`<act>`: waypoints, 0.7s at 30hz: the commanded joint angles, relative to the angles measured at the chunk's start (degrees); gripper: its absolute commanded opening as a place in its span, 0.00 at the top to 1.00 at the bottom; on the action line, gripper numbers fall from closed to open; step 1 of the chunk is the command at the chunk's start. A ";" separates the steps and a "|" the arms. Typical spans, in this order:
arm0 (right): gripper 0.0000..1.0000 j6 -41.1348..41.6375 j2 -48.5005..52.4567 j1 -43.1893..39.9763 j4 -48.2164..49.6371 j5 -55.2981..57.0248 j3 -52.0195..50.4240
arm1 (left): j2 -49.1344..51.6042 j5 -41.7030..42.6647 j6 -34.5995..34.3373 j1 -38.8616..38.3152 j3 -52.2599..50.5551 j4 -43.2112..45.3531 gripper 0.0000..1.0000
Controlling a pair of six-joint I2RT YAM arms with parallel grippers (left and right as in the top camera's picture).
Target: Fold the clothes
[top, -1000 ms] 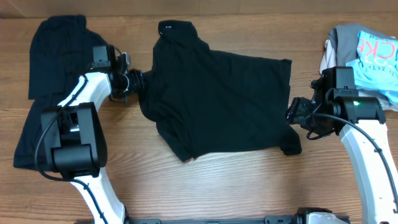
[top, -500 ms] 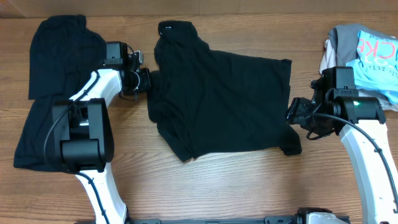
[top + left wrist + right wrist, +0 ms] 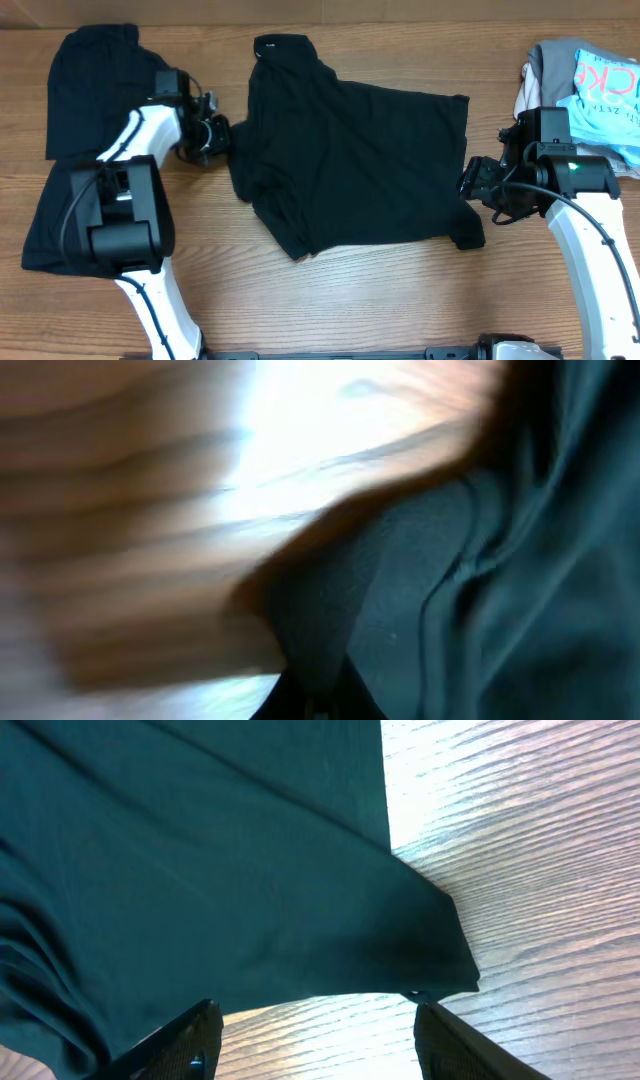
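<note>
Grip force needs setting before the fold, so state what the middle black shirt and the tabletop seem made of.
The black shirt: soft, matte, thin cloth, perhaps knit; it lies limp with soft wrinkles; fibre cannot be told. The table: wood or wood-look laminate, with brown streaked grain and slight sheen in the right wrist view; which is unclear.

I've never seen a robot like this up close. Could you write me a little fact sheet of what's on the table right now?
Surface: brown wooden table
Centre: large black fabric shirt, spread out, rumpled along its left edge
Far left: more black fabric garments, lying loosely
Far right: pale pile of beige, grey and light-blue printed clothes
Left gripper: shut, apparently pinching the shirt's left edge
Right gripper: open, at the shirt's lower right corner
</note>
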 commanded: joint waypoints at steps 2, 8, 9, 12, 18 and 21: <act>0.34 0.02 -0.37 -0.20 0.20 -0.13 -0.02 | 0.31 -14.88 5.03 2.80 2.80 -5.31 0.96; 0.34 0.02 -0.37 -0.20 0.20 -0.13 -0.02 | -0.11 -25.68 8.17 3.65 9.31 -9.44 0.96; 0.34 0.04 -0.37 -0.20 0.20 -0.13 -0.02 | -0.11 -27.41 8.22 3.65 9.92 -9.60 0.96; 0.34 0.02 -0.37 -0.20 0.22 -0.13 -0.02 | -0.11 -31.10 8.59 3.72 11.02 -9.35 0.96; 0.34 0.02 -0.37 -0.20 0.48 -0.13 -0.02 | -0.11 -32.48 8.81 3.76 11.56 -8.90 0.35; 0.28 0.02 -0.37 -0.20 0.81 -0.15 0.11 | -0.15 -31.15 8.41 3.76 12.31 -9.94 0.20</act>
